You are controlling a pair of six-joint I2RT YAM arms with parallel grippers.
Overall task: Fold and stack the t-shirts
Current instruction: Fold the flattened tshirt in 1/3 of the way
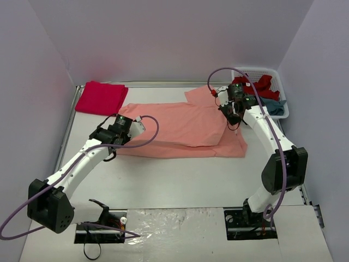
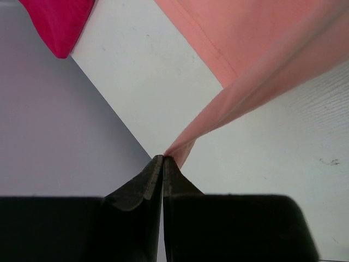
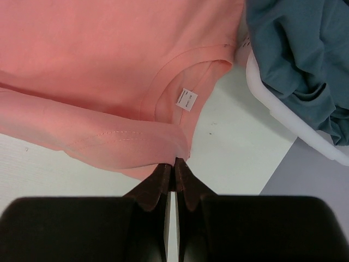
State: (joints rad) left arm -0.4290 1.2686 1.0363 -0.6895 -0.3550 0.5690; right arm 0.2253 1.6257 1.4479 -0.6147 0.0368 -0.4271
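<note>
The salmon-orange t-shirt (image 1: 185, 131) lies mid-worktop, partly folded. The left gripper (image 2: 163, 159) pinches its left end and the right gripper (image 3: 174, 162) pinches a fold beside the collar. A folded crimson t-shirt (image 1: 101, 98) sits in the far-left corner.

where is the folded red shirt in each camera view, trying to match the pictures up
top external: the folded red shirt lies in the upper left, just left of the salmon t-shirt.
left wrist: only a corner of it shows, at the top left edge.
right wrist: not in it.
shared landmark: the salmon t-shirt shows in all three views, top right in the left wrist and upper left in the right wrist.
</note>
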